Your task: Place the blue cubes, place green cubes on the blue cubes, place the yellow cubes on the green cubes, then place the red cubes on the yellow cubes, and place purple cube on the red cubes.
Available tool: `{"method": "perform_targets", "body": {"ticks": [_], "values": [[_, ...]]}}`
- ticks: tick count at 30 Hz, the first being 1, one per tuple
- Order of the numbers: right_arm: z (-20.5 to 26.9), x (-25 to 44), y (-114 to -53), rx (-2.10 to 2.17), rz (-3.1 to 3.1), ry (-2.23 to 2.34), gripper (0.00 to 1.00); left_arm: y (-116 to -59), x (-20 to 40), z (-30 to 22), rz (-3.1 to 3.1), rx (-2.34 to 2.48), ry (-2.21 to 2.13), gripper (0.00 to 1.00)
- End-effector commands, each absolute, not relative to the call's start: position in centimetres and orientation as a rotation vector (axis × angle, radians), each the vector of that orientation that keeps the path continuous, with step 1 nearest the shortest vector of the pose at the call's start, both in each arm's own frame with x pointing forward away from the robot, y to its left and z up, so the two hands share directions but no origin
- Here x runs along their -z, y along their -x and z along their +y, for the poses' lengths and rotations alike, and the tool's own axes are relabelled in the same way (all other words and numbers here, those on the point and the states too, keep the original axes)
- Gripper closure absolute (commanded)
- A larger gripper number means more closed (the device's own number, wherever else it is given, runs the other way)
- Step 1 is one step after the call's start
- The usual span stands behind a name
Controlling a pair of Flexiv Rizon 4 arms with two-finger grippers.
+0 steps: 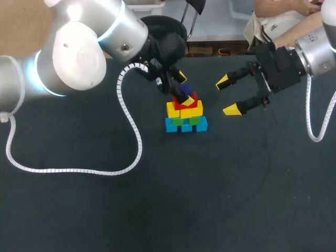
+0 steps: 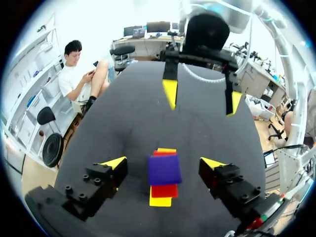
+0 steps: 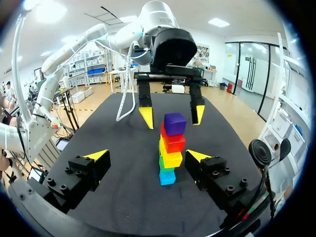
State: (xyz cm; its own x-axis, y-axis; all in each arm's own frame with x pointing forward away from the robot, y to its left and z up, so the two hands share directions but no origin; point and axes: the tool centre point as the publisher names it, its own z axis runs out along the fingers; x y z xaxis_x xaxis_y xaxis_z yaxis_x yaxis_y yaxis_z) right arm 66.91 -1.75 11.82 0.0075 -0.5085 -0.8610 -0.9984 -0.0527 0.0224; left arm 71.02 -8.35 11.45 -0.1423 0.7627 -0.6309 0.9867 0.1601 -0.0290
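A small pyramid of cubes stands mid-table: blue cubes (image 1: 186, 126) at the base, then green (image 1: 185, 120), yellow (image 1: 184, 110) and red (image 1: 190, 101), with one purple cube (image 1: 185, 90) on top. My left gripper (image 1: 182, 87) hangs open over the purple cube (image 2: 164, 169), its fingers wide apart on either side and clear of it. To the right of the stack my right gripper (image 1: 226, 96) is open and holds nothing. The right wrist view takes in the whole stack, from the purple cube (image 3: 175, 123) down to blue (image 3: 167, 177), ahead of my right gripper (image 3: 147, 155).
The dark table (image 1: 157, 199) is bare around the stack. A white cable (image 1: 128, 136) from my left arm loops across the table's left half.
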Motion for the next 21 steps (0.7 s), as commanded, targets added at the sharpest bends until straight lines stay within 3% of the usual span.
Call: {"method": "perform_targets", "body": {"ticks": [1,21], "values": [[-1.8,-11.8,-66.9,-0.956,1.569,1.633,0.00,-70.1,-12.2,-7.5,1.830,0.765,-1.665,0.00],[-1.8,-11.8,-66.9,-0.956,1.569,1.633,0.00,-69.2,-14.0,-7.1,1.756,0.807,-1.683,0.00]]}}
